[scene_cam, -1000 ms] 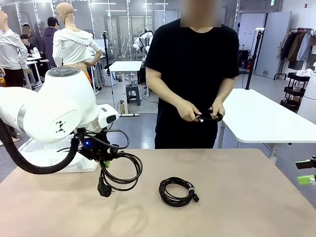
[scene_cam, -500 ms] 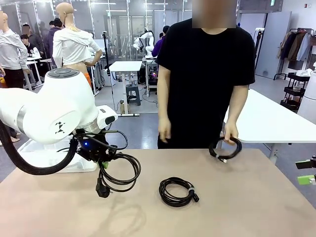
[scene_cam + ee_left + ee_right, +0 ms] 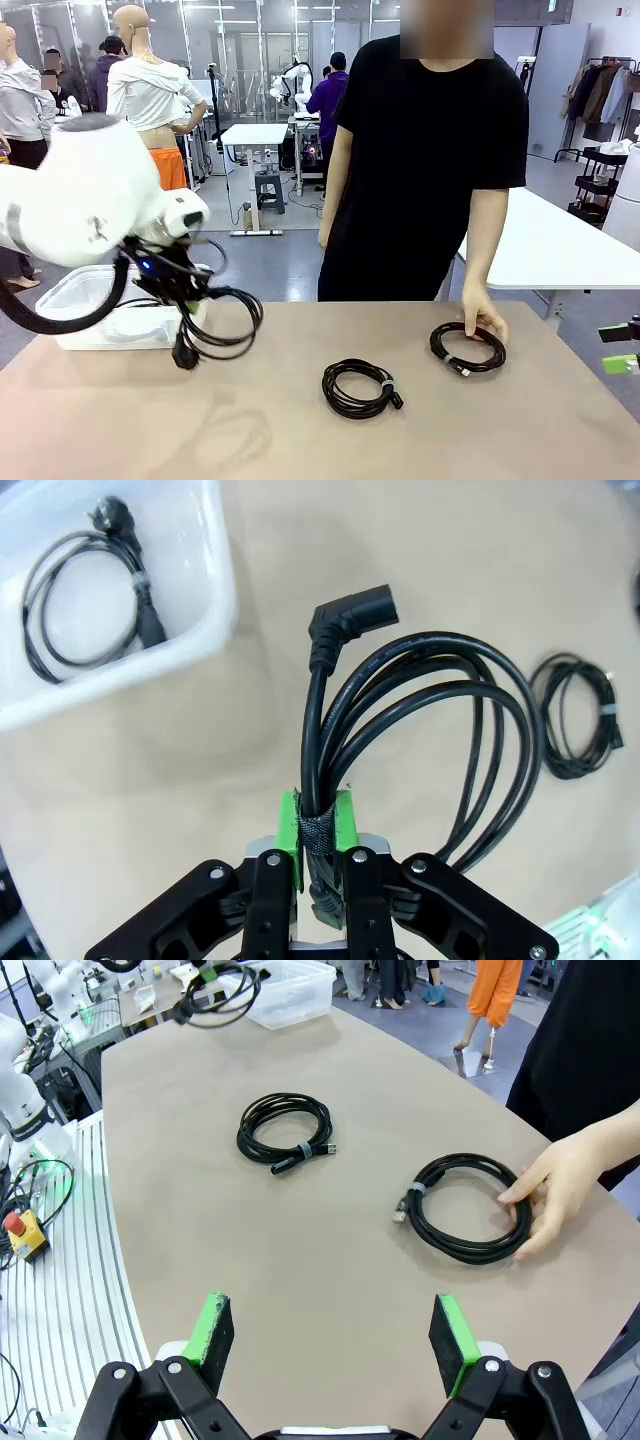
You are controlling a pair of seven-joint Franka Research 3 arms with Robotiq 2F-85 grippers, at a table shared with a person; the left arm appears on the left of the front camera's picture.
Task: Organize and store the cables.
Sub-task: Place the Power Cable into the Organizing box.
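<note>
- The left jaws were clamped on the tie of a thick black cable [image 3: 440, 710], and its loops hung clear of the table [image 3: 300, 440].
- The white bin [image 3: 215, 600] lay just beside that hanging bundle, towards the table's left edge. One coil [image 3: 80, 590] was already inside, so I judged a short sideways carry over the bin's wall would place the drop.
- The right jaws stood wide and empty at the robot's edge. The middle coil [image 3: 285, 1130] and the far coil [image 3: 465, 1205], under the person's hand [image 3: 555, 1185], lay well ahead, the far one nearer that arm.
</note>
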